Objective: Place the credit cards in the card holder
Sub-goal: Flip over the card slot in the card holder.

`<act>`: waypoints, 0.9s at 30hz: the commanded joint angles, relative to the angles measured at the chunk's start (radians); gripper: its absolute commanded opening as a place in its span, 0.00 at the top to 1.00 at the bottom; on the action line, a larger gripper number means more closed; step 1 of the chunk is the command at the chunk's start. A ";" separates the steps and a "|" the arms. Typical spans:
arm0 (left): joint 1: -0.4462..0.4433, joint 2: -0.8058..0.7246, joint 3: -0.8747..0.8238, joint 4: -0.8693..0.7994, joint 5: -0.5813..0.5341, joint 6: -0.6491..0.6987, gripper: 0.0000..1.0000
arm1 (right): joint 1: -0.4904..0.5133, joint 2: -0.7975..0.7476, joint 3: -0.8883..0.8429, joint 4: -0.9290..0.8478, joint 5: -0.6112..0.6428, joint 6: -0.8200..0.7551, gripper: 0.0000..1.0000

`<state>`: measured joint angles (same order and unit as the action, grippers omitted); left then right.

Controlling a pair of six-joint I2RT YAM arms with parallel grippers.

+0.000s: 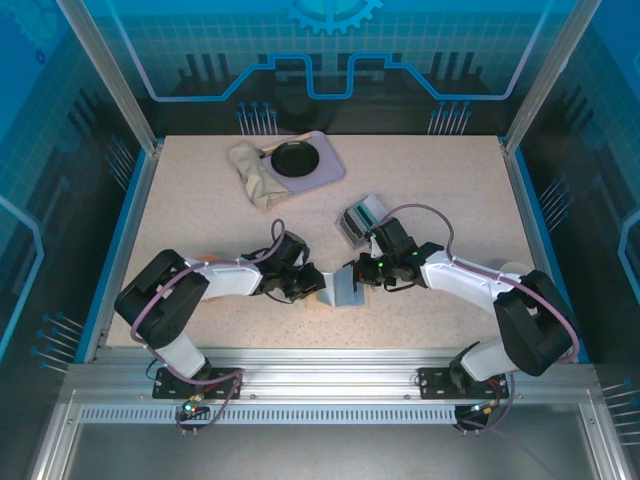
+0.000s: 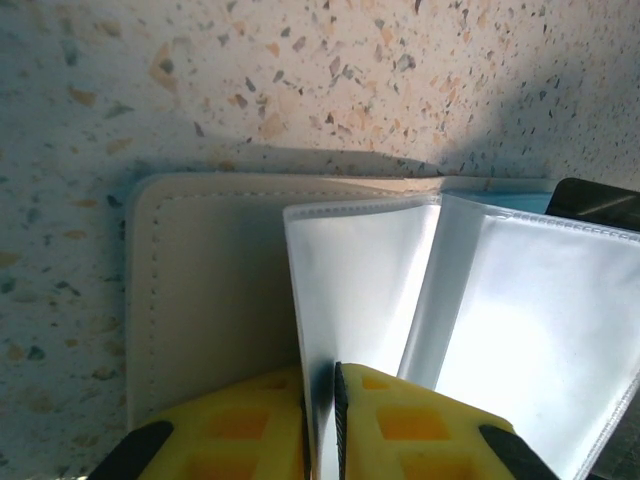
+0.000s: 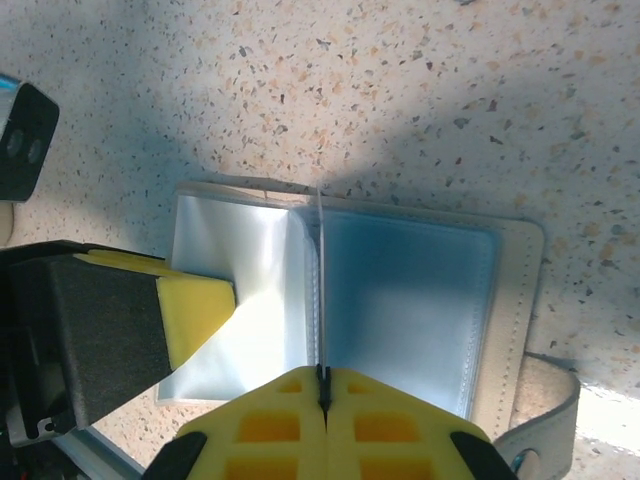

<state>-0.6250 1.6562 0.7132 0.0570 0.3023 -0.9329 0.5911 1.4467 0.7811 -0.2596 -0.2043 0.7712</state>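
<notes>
Holder lies open at the table's near edge. My left gripper is slightly open around a sleeve; my right gripper is clenched on a thin sheet, maybe a card. I'd keep the sleeve spread and slide in square.

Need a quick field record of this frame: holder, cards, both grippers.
card holder: open, tan cover down
left gripper: slightly open around a clear sleeve
right gripper: shut on a thin sheet at the spine; sleeve or card, cannot tell
credit cards: upright in the grey tray, beyond the holder
</notes>
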 commanded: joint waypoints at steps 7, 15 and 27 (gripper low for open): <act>-0.008 -0.031 -0.010 -0.011 -0.043 0.014 0.83 | 0.032 0.052 0.045 0.093 -0.108 0.022 0.98; -0.008 -0.124 -0.053 -0.040 -0.123 0.004 0.75 | 0.032 0.095 0.046 0.061 -0.056 0.023 0.99; -0.008 -0.188 -0.066 -0.048 -0.138 0.034 0.63 | 0.022 0.078 0.050 0.021 -0.032 0.002 0.99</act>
<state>-0.6296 1.4971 0.6506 0.0284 0.1886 -0.9325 0.6083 1.5360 0.8082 -0.2176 -0.2432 0.7853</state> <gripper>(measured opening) 0.367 0.043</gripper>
